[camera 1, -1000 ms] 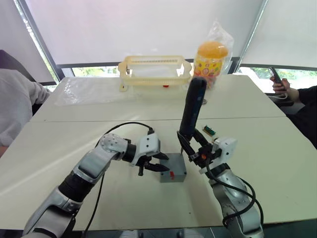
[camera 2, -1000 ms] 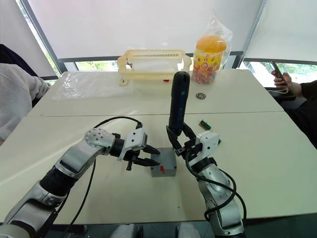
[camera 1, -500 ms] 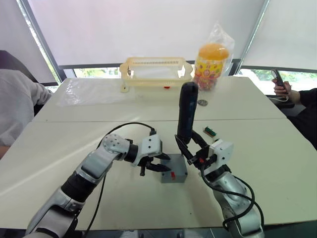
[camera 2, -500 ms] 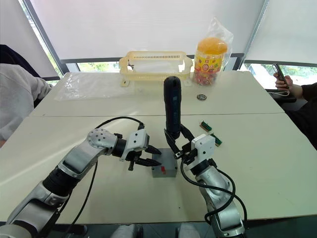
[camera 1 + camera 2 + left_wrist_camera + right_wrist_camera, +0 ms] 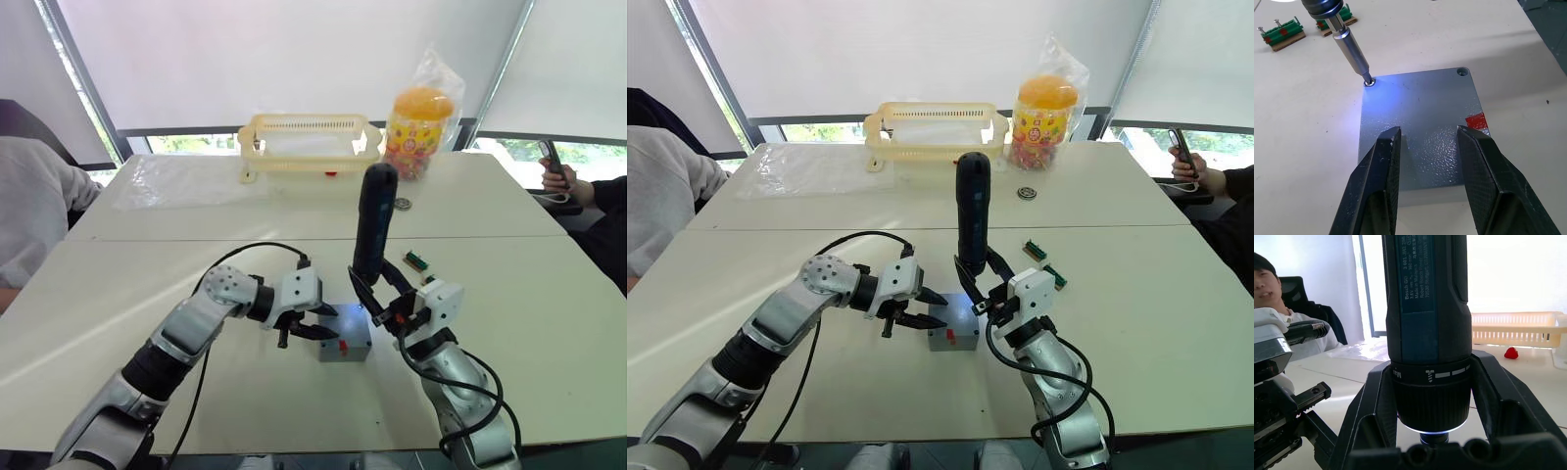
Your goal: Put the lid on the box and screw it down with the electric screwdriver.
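One person sits at the far left. The left gripper [image 5: 1422,147] rests its two fingers, parted with nothing between them, on the one lid [image 5: 1420,117] covering the one box [image 5: 953,334]. The right gripper [image 5: 377,297] clamps the one electric screwdriver [image 5: 372,223] upright. The left wrist view shows its bit in a corner screw hole, and two green screw holders [image 5: 1282,35].

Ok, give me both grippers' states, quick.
Left gripper: open, poised over the lid, holding nothing.
Right gripper: shut on the electric screwdriver, bit at a corner screw.
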### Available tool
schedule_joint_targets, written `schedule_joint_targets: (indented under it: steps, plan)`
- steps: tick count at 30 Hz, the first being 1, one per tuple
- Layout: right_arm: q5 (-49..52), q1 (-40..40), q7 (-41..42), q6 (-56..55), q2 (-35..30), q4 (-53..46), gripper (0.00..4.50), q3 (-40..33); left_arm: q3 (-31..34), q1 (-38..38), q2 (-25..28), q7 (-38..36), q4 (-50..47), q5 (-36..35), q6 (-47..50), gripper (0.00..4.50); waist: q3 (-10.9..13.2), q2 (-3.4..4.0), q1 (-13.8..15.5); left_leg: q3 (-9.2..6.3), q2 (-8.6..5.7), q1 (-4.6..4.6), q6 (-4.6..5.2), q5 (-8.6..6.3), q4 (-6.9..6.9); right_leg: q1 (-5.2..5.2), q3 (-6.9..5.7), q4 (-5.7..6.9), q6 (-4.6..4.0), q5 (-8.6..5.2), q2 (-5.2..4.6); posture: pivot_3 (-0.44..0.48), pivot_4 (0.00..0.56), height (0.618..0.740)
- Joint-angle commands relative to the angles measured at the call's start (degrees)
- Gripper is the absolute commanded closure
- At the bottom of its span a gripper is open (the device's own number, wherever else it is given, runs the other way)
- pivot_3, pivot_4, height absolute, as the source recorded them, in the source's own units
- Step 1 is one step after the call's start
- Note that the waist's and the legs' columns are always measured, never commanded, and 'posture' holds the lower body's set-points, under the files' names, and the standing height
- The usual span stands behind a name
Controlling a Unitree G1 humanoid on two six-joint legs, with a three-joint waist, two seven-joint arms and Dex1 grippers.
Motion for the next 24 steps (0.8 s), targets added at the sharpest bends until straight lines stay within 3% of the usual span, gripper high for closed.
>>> schedule_joint_targets:
  steps: [1, 24]
  plan:
    - [-1.43, 3.15, -0.23, 2.72, -1.08, 6.28, 2.79, -0.63, -3.71, 1.69, 0.45, -0.46, 1.79, 3.06, 0.75, 2.69, -0.08, 0.01, -0.01, -0.02, 0.00, 0.01, 0.00, 0.00, -0.02, 0.00, 0.00, -0.05, -0.01, 0.00, -0.01, 0.000, 0.150, 0.740]
    - [-1.55, 4.89, -0.33, 1.37, -0.82, 9.04, 2.79, -0.14, -4.14, 1.66, 0.58, -0.15, 1.82, 3.30, 0.52, 2.69, -0.68, -0.06, 0.03, -0.12, -0.04, 0.04, -0.03, -0.02, -0.61, 0.14, -0.02, -0.79, -0.10, 0.03, -0.39, 0.000, 0.150, 0.740]
